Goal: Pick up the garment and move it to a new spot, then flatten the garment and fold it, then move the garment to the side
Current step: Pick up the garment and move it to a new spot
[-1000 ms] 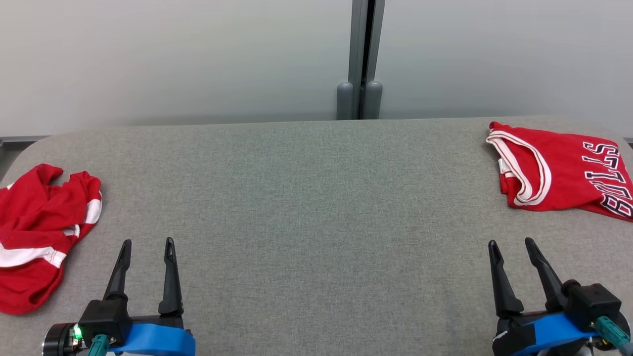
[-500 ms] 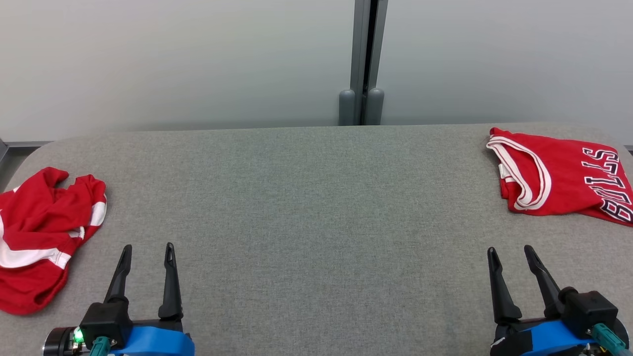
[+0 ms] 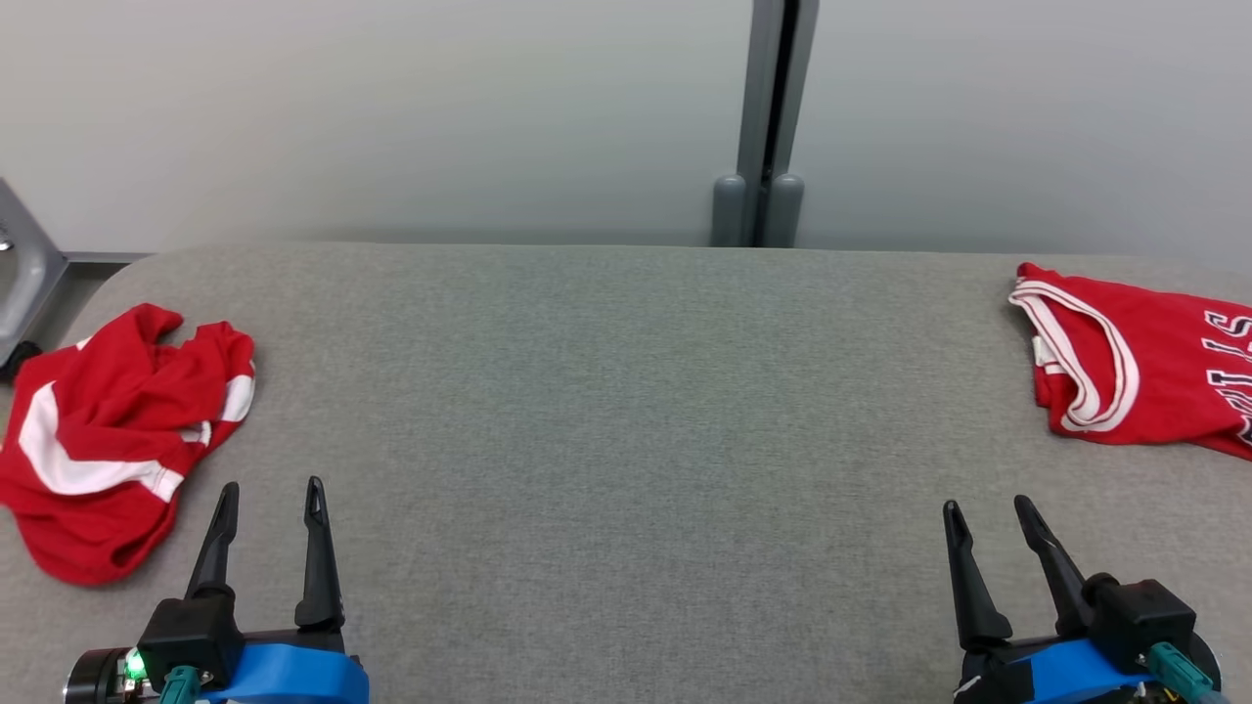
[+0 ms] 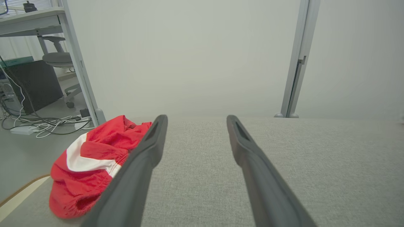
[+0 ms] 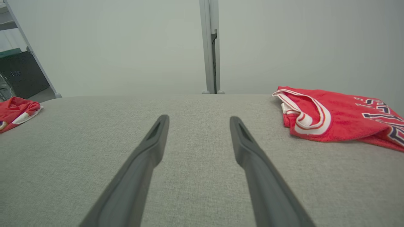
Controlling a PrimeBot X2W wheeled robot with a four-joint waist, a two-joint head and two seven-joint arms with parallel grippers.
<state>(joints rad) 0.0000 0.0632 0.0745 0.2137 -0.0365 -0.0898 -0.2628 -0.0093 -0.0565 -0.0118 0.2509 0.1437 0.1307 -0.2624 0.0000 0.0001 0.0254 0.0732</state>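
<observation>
A wide grey fabric-covered surface (image 3: 626,411) stretches in front of a two-armed robot, with a pale wall behind it.

At the far left of the surface, close to its rounded edge, lies a crumpled red garment (image 3: 117,440) with white stripes, bunched in a loose heap. At the far right, towards the back, a red Bulls jersey (image 3: 1144,362) with white-trimmed openings lies flat and looks already folded. The crumpled heap is therefore probably the piece to handle now.

The left pincer (image 3: 270,484) sits low at the near left, its two long dark fingers pointing away from the robot. The heap lies to that pincer's left and slightly ahead of it, near but not touching. In the left wrist view, the red cloth sits just beyond the left finger, which hides part of it. The heap is a little longer from front to back than from side to side, though it is too rumpled to show a clear axis. The left arm is plainly the nearer one, and the right arm is well apart from the heap, across the whole surface.

The left pincer's fingers are spread wide, holding nothing and touching nothing. The right pincer (image 3: 984,503), at the near right, is likewise spread wide and empty, with the jersey ahead of it and to its right.
</observation>
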